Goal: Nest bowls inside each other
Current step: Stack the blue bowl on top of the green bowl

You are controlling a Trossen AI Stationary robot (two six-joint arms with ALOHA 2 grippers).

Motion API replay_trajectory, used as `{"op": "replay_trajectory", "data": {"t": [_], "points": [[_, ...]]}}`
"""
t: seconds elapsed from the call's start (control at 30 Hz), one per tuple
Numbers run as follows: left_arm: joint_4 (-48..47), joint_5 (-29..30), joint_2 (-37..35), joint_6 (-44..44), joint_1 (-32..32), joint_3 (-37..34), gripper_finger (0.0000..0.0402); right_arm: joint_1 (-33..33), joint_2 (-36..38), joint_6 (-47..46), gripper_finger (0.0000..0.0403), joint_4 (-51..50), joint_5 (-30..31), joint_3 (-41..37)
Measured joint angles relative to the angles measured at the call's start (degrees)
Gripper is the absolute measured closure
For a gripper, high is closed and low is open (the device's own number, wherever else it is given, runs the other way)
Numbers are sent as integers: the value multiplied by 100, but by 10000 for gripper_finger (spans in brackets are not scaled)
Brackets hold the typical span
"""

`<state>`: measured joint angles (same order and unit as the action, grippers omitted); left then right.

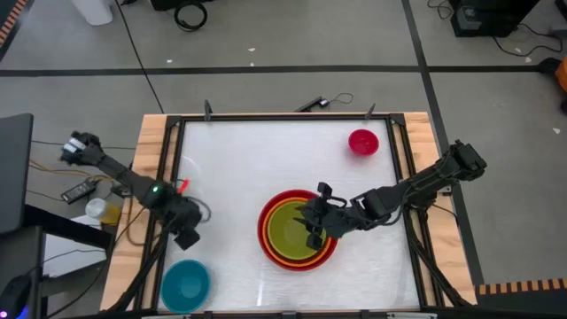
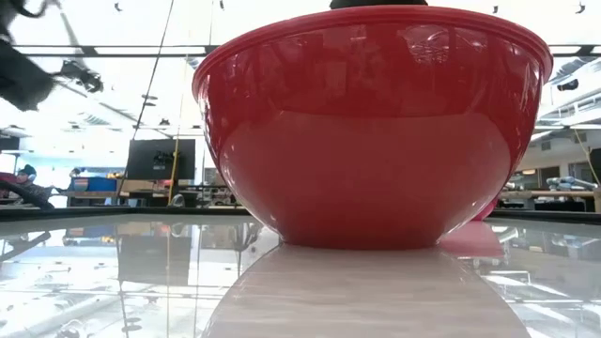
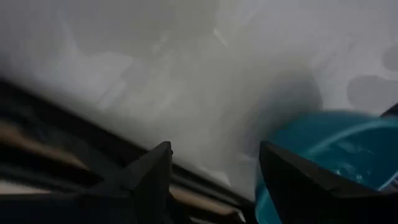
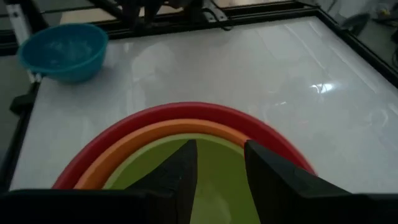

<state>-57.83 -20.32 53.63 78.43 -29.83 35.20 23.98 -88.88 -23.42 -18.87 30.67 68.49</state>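
A red bowl (image 1: 266, 232) stands on the table a little right of the middle, with an orange bowl (image 4: 134, 140) and a yellow-green bowl (image 1: 292, 232) nested in it. It fills the low view (image 2: 371, 131). My right gripper (image 1: 312, 229) hangs open over the yellow-green bowl (image 4: 214, 180), nothing between its fingers. A blue bowl (image 1: 186, 285) rests on its base at the near left corner. My left gripper (image 1: 188, 237) is open just beyond it, near the left edge, with the blue bowl (image 3: 336, 162) beside one finger. A magenta-pink bowl (image 1: 363, 142) sits at the far right.
A dark frame (image 1: 168, 177) runs around the white table top, on wooden boards. Bare table lies between the red bowl and the blue bowl (image 4: 62, 50), and across the far half. Cables and small devices lie off the table's left side (image 1: 84, 188).
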Motion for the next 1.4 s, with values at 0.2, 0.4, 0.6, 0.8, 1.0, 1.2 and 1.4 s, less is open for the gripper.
{"op": "replay_trajectory", "data": {"t": [0.2,0.4,0.6,0.8,1.0,1.2,1.4], "points": [[381,890,0,1471,-1351,0,157,409,-7,51,261,1,222,-42],[1199,1518,0,1457,-2208,-2,157,629,-7,-55,261,-18,254,-44],[1497,2097,212,1246,-2784,-1,175,852,-7,-377,261,-139,252,-46],[2023,2110,766,889,-3056,-2,192,1052,-4,-847,261,-137,249,-202],[2918,2047,1178,-204,-3106,0,225,1115,-7,-1435,261,-135,267,-548],[2601,2043,1644,-284,-3073,0,311,1119,-7,-1790,261,309,290,-812],[2663,2229,1762,-1230,-2658,230,387,1119,-7,-1886,261,1864,480,-1322]]}}
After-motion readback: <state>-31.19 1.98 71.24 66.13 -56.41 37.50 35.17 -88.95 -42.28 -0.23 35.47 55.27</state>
